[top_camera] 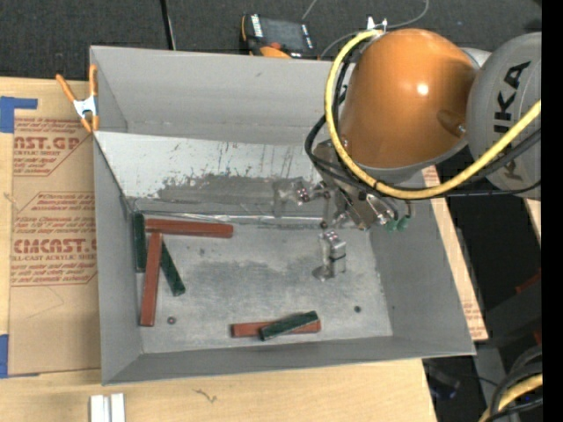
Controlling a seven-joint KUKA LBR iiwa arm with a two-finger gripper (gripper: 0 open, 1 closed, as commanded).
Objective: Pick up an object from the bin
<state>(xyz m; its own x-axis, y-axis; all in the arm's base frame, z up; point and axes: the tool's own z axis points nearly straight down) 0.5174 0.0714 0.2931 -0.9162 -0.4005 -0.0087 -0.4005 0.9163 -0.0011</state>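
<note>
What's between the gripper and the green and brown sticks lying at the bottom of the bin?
Nothing visible. The gripper hangs above the bin floor, and only bare floor separates it from the green stick and the brown stick touching it.

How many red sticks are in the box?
3. One red stick lies across at the left, a second red stick runs down below it, a third red stick lies near the front wall, touching a green stick. The arm may hide others.

Cardboard (44, 200) beside the bin's (220, 60) left edge carried red print: "CAST.GP" above, "CAST ACRYLIC" in smaller letters below. The arm's grey housing (515, 104) bore black "KA".
</note>
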